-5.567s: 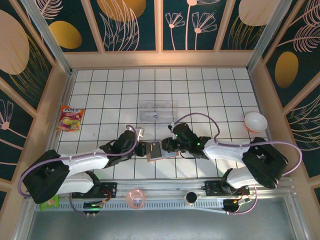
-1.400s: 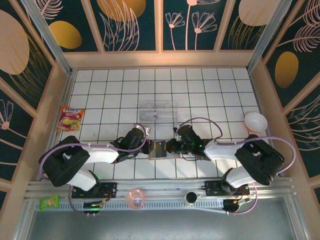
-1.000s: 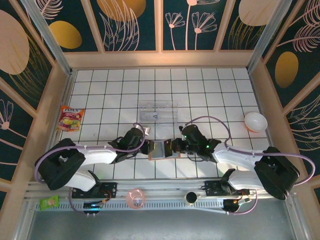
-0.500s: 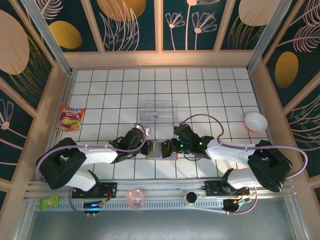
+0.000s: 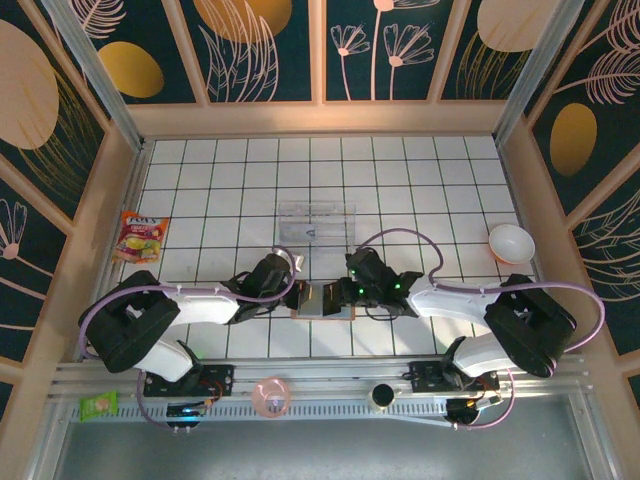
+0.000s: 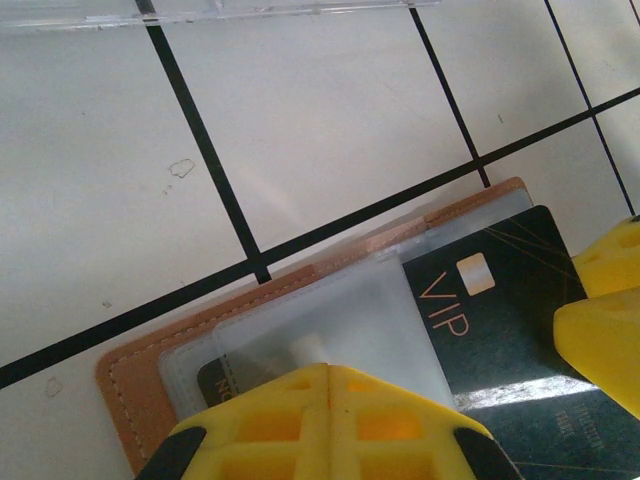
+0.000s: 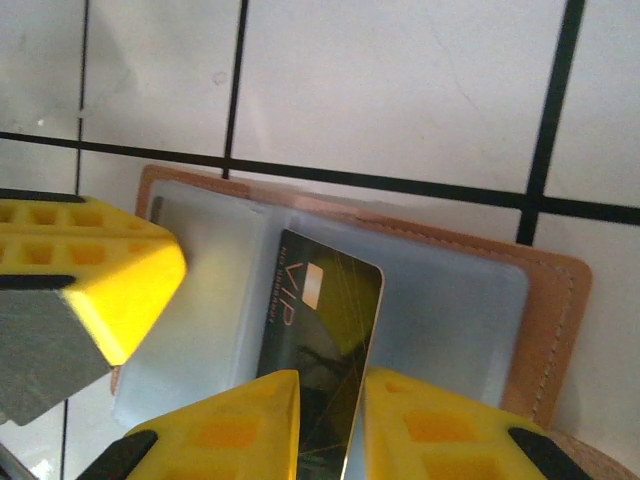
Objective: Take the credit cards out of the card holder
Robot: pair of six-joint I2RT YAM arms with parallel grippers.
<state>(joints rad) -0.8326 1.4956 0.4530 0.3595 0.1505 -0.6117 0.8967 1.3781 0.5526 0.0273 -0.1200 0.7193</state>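
Right gripper (image 7: 330,425) has edged back in, open around the black VIP card (image 7: 318,320), half out of the card holder (image 7: 480,300) lying open on the table; left gripper (image 6: 328,385), fingers together, pins it, so first extraction looks underway

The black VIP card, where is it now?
In the right wrist view, the black VIP card lies on the open card holder, its near end between the yellow fingers of the right hand.

Card holder (image 5: 322,300) between left claw (image 5: 297,297), right claw (image 5: 343,295)
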